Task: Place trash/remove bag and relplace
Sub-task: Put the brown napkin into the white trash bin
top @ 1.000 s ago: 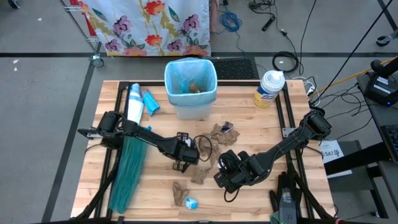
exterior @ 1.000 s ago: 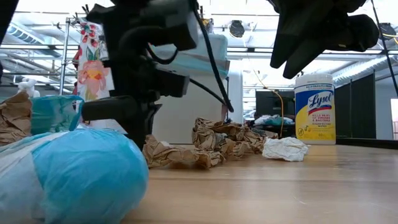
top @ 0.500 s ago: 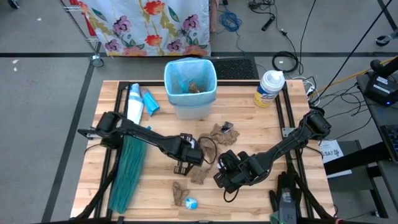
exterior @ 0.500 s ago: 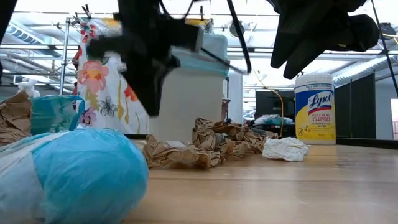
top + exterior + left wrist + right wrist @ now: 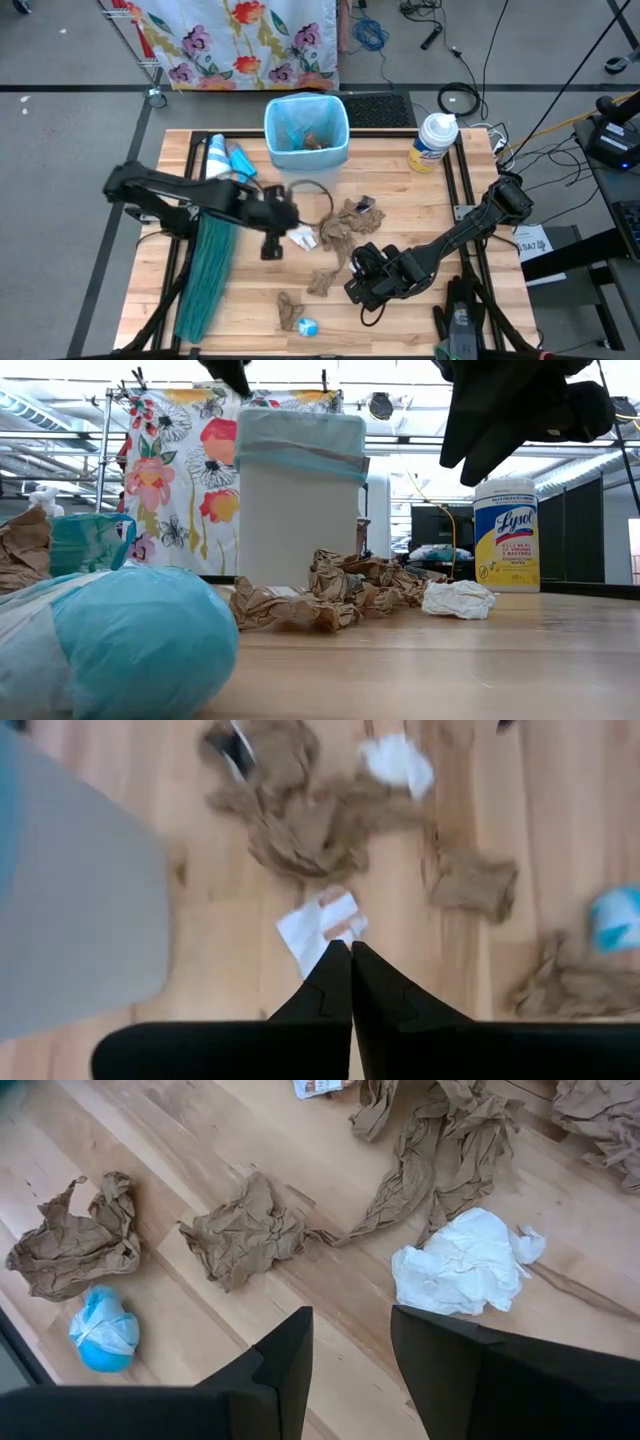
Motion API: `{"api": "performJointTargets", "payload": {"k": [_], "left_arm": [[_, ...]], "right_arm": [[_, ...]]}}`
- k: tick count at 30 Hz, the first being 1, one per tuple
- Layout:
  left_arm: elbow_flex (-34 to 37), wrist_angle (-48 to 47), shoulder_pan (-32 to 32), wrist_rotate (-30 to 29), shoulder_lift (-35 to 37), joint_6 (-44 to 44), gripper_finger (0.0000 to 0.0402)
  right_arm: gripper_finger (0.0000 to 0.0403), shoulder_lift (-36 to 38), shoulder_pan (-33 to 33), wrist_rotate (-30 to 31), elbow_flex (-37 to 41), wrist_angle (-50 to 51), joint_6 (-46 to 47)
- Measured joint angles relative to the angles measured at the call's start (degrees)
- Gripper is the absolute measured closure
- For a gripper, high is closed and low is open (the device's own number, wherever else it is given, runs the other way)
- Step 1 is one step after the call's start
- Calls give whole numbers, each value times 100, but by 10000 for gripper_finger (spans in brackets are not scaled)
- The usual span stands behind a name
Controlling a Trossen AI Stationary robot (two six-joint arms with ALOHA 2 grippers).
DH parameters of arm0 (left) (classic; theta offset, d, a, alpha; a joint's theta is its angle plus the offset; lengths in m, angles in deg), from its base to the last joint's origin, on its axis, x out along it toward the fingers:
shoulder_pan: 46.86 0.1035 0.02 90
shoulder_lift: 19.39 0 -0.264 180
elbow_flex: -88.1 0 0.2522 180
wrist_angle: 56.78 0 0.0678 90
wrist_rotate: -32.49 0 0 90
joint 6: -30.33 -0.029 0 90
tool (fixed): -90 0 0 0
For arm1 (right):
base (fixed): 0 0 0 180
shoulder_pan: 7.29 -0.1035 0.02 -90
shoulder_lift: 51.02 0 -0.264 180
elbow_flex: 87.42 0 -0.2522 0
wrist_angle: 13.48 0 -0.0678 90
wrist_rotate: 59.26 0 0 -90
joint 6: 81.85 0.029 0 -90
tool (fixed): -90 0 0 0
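Trash lies scattered over the middle of my desk (image 5: pixel 180 150): a long tangle of brown paper towels (image 5: pixel 340 225), a smaller brown wad (image 5: pixel 324 280) nearer the front edge, another brown scrap (image 5: pixel 289 308) close to the front edge with a little blue wrapper ball (image 5: pixel 307 326) just beside it, and a white paper wad (image 5: pixel 458 1265) below my right wrist. My left gripper (image 5: pixel 272 238) hangs above the desk's middle, left of the brown tangle, its jaws pressed shut on nothing, a small white scrap with reddish print (image 5: pixel 322 925) on the wood below. My right gripper (image 5: pixel 358 288) hovers over the front right part of the desk, jaws apart with nothing between them, the brown wad and the white wad on the wood beneath. The bin (image 5: pixel 306 140) stands at the middle of the back edge, lined with the pale-blue bag (image 5: pixel 285 128), and a brown scrap already sits inside. The darker teal-green bag (image 5: pixel 208 275) lies stretched along the left edge, with a white roll (image 5: pixel 216 165) and a blue piece (image 5: pixel 241 163) near the back left corner. A wipes canister (image 5: pixel 433 143) stands near the back right corner.
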Motion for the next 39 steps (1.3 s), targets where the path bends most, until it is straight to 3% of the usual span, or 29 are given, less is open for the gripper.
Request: {"api": "performJointTargets", "payload": {"k": [6,16,24,33,39], "left_arm": [[447,149,14,67,923,5,401],[2421,1167,19,666,2163,180,401],[3602,1914,18,1157,2856,462,401],[4219,1899,160,1629,3567,282,401],[4451,1905,581,1653,3871,110,401]], "right_arm": [[273,0,188,20,0,-63,-67],[273,1,687,46,-1,-430,-56],[269,0,1502,-79,-2,-708,-297],[200,-66,2310,-178,-2,-941,-493],[140,-605,2539,-323,-2,-1262,-467]]}}
